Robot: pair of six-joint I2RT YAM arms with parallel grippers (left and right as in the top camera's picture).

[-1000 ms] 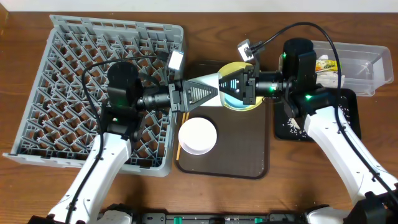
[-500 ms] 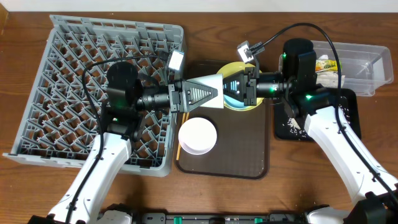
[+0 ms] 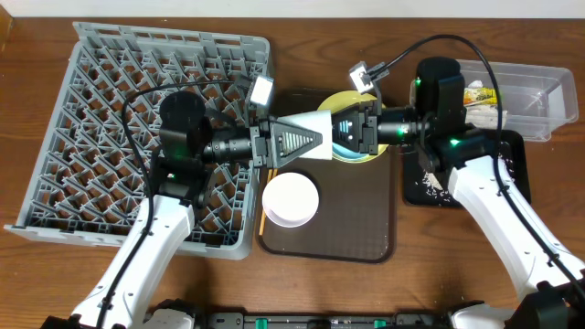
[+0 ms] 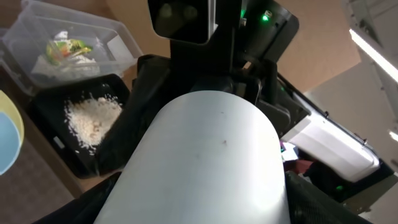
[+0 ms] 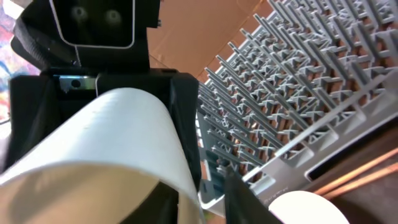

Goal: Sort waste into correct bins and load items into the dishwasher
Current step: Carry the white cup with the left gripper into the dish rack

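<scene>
1. The left fingers (image 3: 297, 144), the white cup (image 3: 320, 119) they hold and the right fingers (image 3: 367, 128) meet above the yellow plate (image 3: 366, 157) — no way down to it.
2. The white bowl (image 3: 291, 199) fills the near-left corner of the brown tray (image 3: 356, 219), with the chopsticks (image 3: 262, 222) along that edge.
3. The tray's near-right part is bare.
4. The left arm crosses the right side of the rack (image 3: 101, 82) — its left pegs stand open.
5. The right arm overhangs the black tray (image 3: 516, 155); the right end of the clear tub (image 3: 539, 87) is uncovered.
</scene>
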